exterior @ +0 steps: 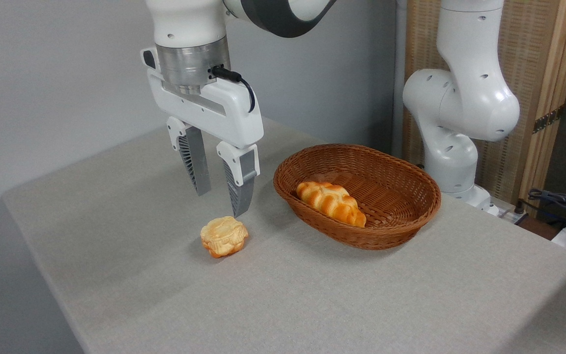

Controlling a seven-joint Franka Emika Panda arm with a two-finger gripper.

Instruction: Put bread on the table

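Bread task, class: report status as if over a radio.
Gripper open, empty, above small bun. Bread lying in wicker basket, not on table. Nothing blocking the basket.

arm: white, comes down from 12 o'clock, wrist vertical
gripper: points down, jaws apart, holding nothing
fingers: grey, ribbed

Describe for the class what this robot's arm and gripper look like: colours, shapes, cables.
The arm is glossy white with rounded joints and small dark holes; one upper link carries a dark grey band. A silver metal ring joins the wrist to a white boxy gripper. Its two fingers are grey, ribbed and tapered, on white mounts. A black cable loops from the wrist.
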